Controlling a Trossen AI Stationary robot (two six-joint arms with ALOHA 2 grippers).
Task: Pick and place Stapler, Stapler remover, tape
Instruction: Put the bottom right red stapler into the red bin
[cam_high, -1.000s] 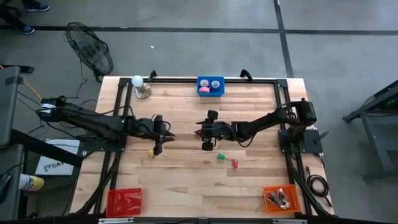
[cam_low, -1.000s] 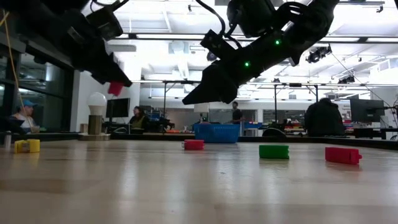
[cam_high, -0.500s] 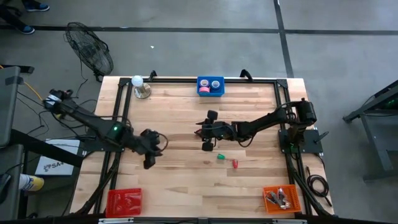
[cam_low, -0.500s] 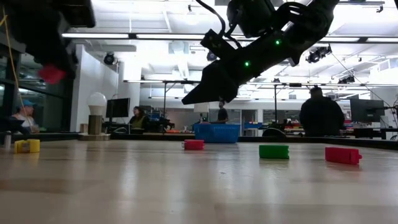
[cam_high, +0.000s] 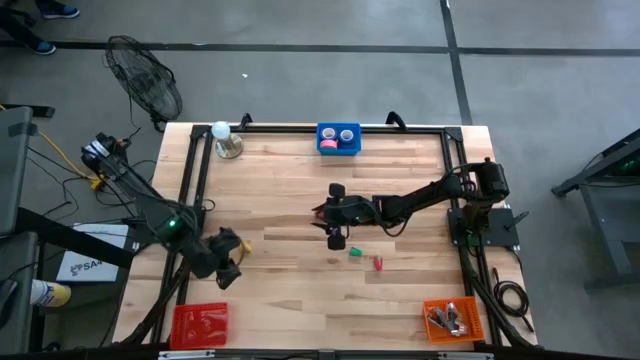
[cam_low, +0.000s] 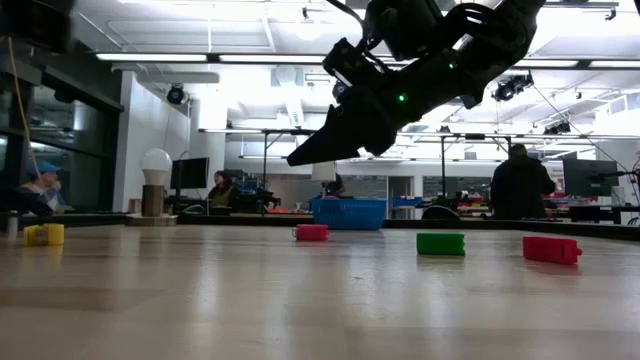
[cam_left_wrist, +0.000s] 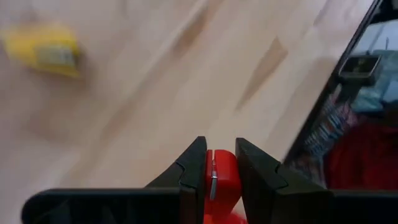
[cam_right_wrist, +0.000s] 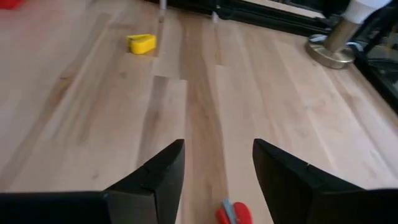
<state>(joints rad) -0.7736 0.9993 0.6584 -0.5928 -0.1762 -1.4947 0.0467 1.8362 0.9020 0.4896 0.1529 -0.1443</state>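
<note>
While the left tool (cam_left_wrist: 221, 171) stood pinched shut on a small red piece (cam_left_wrist: 222, 180), the main risk, as I judged it, lay in the drop: that arm was folded back low toward the near left corner of the surface (cam_high: 300, 290), close by the red bin (cam_high: 199, 323) but not over it, and a release too soon would have left the piece on the wood or against the frame. Only a narrow strip of the piece showed between the fingers, so a slip during transit seemed possible too. A yellow piece (cam_high: 245, 246) lay just beside that tool.

The right arm reached in from the far right, elbow bent, its tool (cam_right_wrist: 214, 168) hanging open and empty above mid-surface, a red item (cam_right_wrist: 234, 213) lying right beneath it; a careless descent might have nudged it. Green (cam_high: 354, 252) and red (cam_high: 378, 263) pieces lay near. The tape (cam_high: 338, 137) sat in the blue bin (cam_high: 338, 150) at the far edge; the orange bin (cam_high: 452, 318) waited at the near right.
</note>
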